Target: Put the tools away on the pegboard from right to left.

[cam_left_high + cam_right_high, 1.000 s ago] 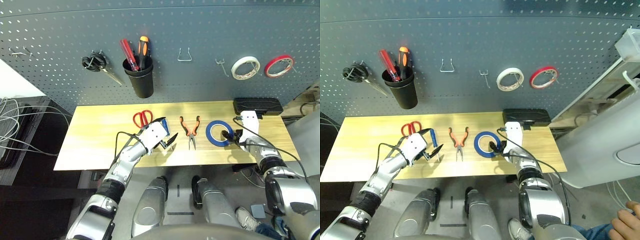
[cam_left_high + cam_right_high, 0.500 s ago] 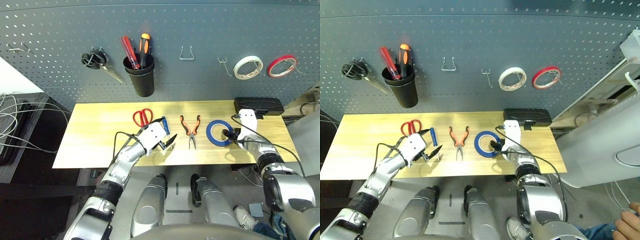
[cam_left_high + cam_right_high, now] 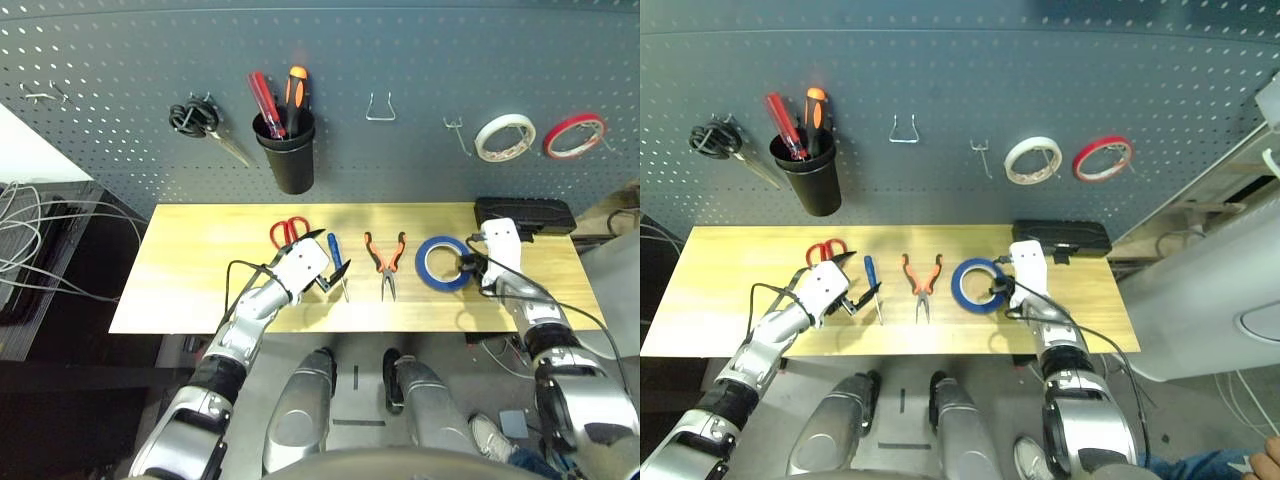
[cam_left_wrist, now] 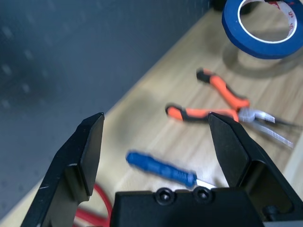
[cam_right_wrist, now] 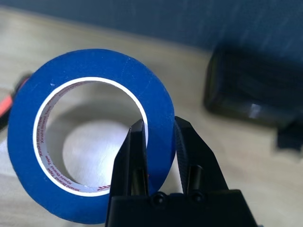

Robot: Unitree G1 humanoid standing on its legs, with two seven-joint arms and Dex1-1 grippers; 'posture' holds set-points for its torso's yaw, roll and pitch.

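The blue tape roll (image 3: 440, 262) is at the right of the wooden table (image 3: 200, 260). My right gripper (image 5: 158, 142) is shut on its near wall, one finger inside the ring and one outside. Left of it lie the orange-and-black pliers (image 3: 385, 262), the small blue-handled screwdriver (image 3: 337, 268) and the red-handled scissors (image 3: 288, 232). My left gripper (image 4: 156, 132) hovers open over the table just by the screwdriver (image 4: 161, 168), holding nothing. The dark grey pegboard (image 3: 400, 60) rises behind the table.
On the pegboard hang black-handled scissors (image 3: 200, 120), a black cup (image 3: 290, 160) with two screwdrivers, three bare metal hooks (image 3: 379, 108), a white tape roll (image 3: 502, 136) and a red tape roll (image 3: 575, 135). A black box (image 3: 522, 213) sits at the table's back right.
My right gripper has gone from open to shut on the wall of the blue tape roll. The left gripper has stayed open beside the screwdriver. The camera has shifted a little.
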